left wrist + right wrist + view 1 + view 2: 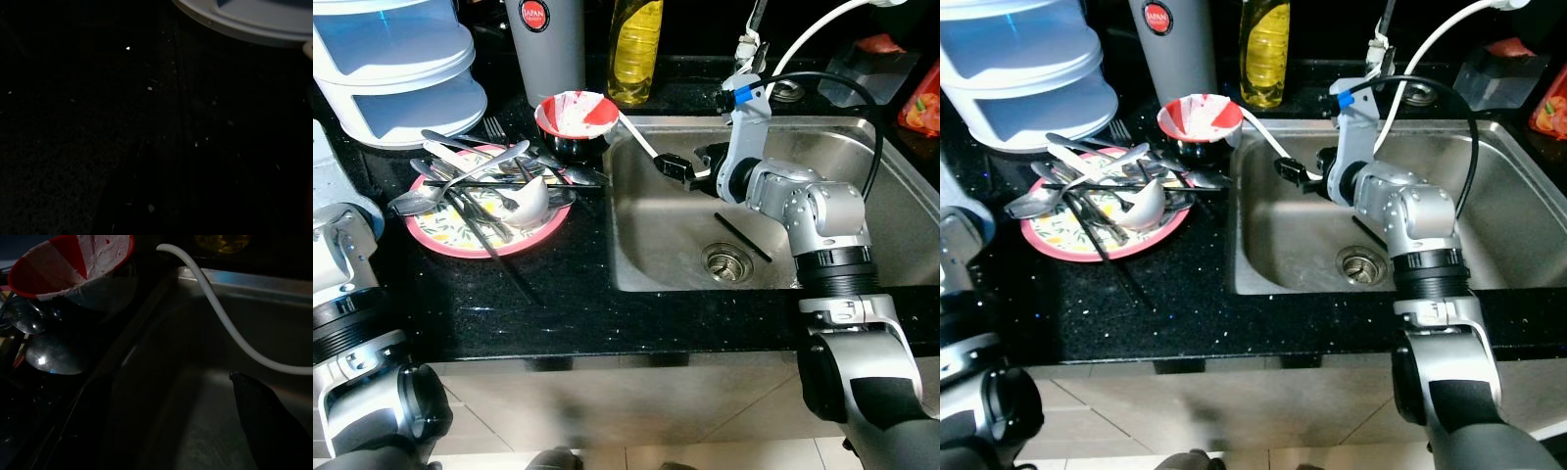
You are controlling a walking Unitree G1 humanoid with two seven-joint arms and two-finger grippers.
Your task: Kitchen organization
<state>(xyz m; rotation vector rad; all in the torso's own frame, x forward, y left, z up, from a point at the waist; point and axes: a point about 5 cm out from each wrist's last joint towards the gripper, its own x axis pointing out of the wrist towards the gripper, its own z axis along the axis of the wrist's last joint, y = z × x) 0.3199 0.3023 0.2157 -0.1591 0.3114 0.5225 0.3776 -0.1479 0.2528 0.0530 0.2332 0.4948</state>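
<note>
My right gripper (670, 164) reaches over the left part of the steel sink (646, 264), open and empty by the faucet's white hose. The hose's free end points up toward a red-and-white bowl (576, 113) stacked on a black bowl at the sink's corner. In the right wrist view the white hose (220, 318) curves past one black fingertip (264, 426). A pink plate (440, 235) on the black counter holds several metal spoons, black chopsticks and a white spoon (530, 201). One black chopstick (742, 238) lies in the sink near the drain (724, 259). My left arm (347, 294) moves low over the counter.
Stacked white-and-blue containers (396, 69) stand at the back left, with a grey tumbler (548, 44) and a yellow soap bottle (636, 49) behind the bowl. A faucet with a white hose (803, 39) rises behind the sink. The left wrist view is dark, showing counter and a container rim (244, 19).
</note>
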